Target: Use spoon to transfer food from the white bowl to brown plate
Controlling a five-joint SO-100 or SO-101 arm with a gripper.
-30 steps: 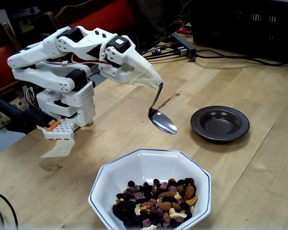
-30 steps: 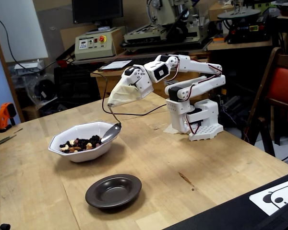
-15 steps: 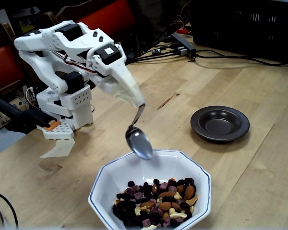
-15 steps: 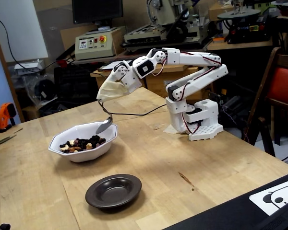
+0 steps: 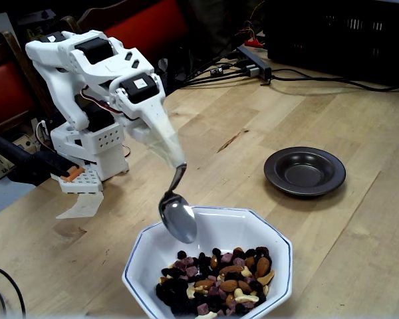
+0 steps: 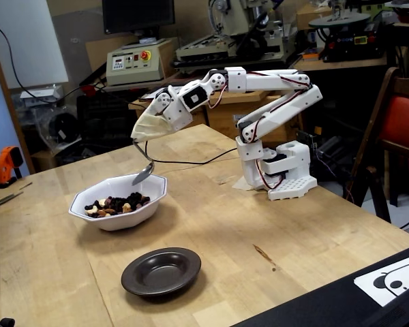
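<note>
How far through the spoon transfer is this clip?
Early. Done: the gripper holds the spoon, apparently empty, over the white bowl. In hand: lowering toward the food. Left: scooping and carrying; the brown plate is empty.

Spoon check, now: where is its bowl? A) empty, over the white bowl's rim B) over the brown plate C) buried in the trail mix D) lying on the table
A: the spoon hangs empty from the hand at the white bowl's rim, clear of the trail mix; the brown plate sits empty, apart.
</note>
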